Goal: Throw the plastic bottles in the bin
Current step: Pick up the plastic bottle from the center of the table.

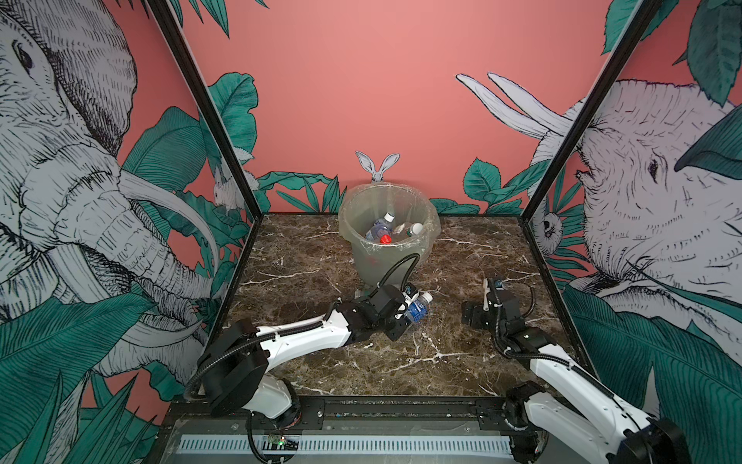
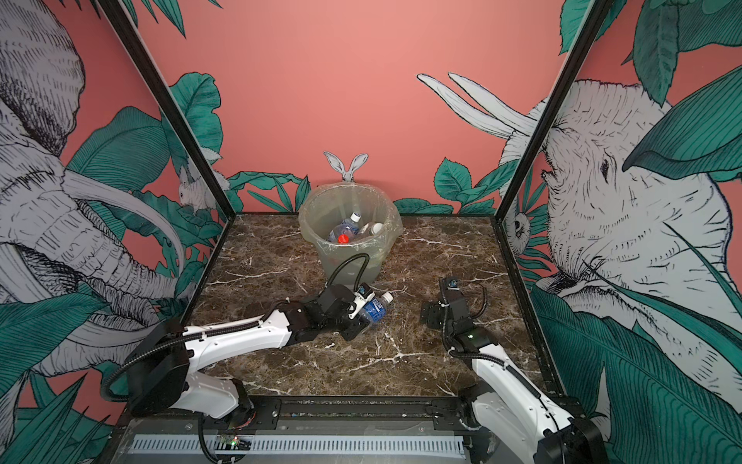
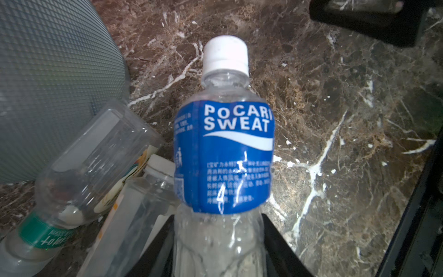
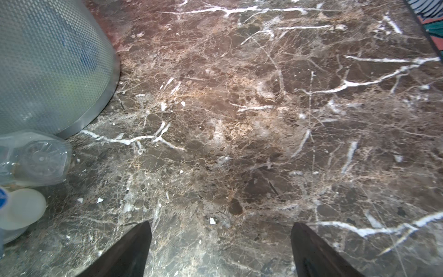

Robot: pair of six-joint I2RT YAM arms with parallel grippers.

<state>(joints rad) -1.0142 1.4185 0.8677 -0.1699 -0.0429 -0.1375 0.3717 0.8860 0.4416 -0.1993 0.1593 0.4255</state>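
Note:
A clear bottle with a blue label [image 3: 225,153] and a white cap sits between the black fingers of my left gripper [image 3: 217,215], which is shut on its lower body. In both top views this bottle [image 1: 418,308] [image 2: 374,309] is low over the table, in front of the bin [image 1: 373,261], held by the left gripper [image 1: 403,315]. The grey-green bin [image 2: 341,257] holds several bottles [image 1: 379,229]. Two more clear bottles [image 3: 79,172] [image 3: 143,191] lie by the bin's base [image 3: 48,72]. My right gripper [image 4: 221,224] [image 1: 488,305] is open over bare marble.
The brown marble table [image 1: 441,361] is framed by black rails and printed walls. The right wrist view shows the bin's wall [image 4: 48,60] and a clear bottle's bottom [image 4: 40,158] beside it. The right arm stands to the right of the held bottle.

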